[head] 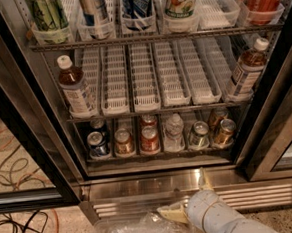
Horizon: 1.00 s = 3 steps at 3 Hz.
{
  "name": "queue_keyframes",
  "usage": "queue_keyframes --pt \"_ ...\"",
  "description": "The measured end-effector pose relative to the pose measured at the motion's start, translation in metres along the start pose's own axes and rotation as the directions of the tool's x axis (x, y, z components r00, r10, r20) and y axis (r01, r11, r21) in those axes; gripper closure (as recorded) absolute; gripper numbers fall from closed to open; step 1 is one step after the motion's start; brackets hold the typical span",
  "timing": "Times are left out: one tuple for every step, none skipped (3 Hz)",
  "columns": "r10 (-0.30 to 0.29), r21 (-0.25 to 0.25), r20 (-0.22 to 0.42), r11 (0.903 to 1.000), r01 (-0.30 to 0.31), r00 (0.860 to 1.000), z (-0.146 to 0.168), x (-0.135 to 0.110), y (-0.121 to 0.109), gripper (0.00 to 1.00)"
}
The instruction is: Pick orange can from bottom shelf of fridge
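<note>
The fridge [16, 122] stands open in front of me, with wire racks and white lanes. On the bottom shelf [158, 153] stands a row of short cans. The orange can [223, 132] is at the far right of that row, gold-orange with a silver top, with a similar can [216, 117] behind it. My gripper [187, 197] is low, in front of the steel base, below and left of the orange can and well apart from it. Its cream fingers [171, 214] are spread open and hold nothing.
Left of the orange can stand a silver-green can [199, 135], a clear bottle [173, 132], a red can [149, 139], a brownish can [122, 141] and a blue can [98, 145]. Tea bottles [76, 91] flank the middle rack. Crumpled clear plastic [129, 232] and cables [19, 232] lie on the floor.
</note>
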<state>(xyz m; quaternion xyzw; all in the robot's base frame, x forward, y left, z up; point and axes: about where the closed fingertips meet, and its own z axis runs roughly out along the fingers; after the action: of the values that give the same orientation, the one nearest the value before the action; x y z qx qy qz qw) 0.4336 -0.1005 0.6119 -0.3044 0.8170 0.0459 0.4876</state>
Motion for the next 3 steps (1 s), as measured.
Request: queue_keyframes --pt "0.025 0.132 0.144 0.9903 -0.044 0.989 0.002 -0.014 -0.031 0.00" --pt "0.016 0.230 0.307 0.9689 -0.090 0.952 0.016 -0.001 -0.054 0.00" --pt "0.016 0.230 0.307 0.9689 -0.090 0.952 0.016 -0.001 -0.054 0.00"
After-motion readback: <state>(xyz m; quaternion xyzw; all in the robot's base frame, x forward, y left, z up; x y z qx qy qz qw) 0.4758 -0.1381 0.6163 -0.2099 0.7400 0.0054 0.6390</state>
